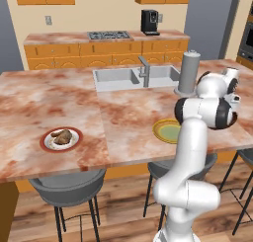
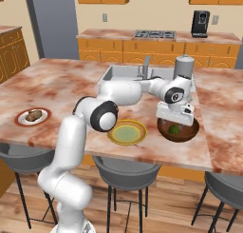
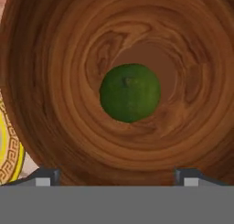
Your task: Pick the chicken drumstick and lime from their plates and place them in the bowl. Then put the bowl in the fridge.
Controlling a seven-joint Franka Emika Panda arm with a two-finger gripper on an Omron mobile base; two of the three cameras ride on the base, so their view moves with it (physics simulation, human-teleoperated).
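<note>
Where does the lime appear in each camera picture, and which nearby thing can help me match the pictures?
Left base view: I cannot find it; the arm covers that spot.
Right base view: the lime lies inside the bowl, right of centre, under the gripper.
Hand view: the lime sits near the centre, on the bowl's floor.
Shared landmark: the yellow-rimmed plate beside the bowl.

The lime [image 3: 130, 93] lies in the bowl [image 2: 190, 132], near its middle. In the right base view the bowl stands on the worktop [image 2: 71, 84] at centre right, with a plate [image 2: 126, 132] just beside it to the left. Far left in that frame, another plate [image 2: 21, 119] carries the chicken drumstick [image 2: 33, 115]. The sink [image 2: 118, 74] lies behind, toward the upper middle.
</note>
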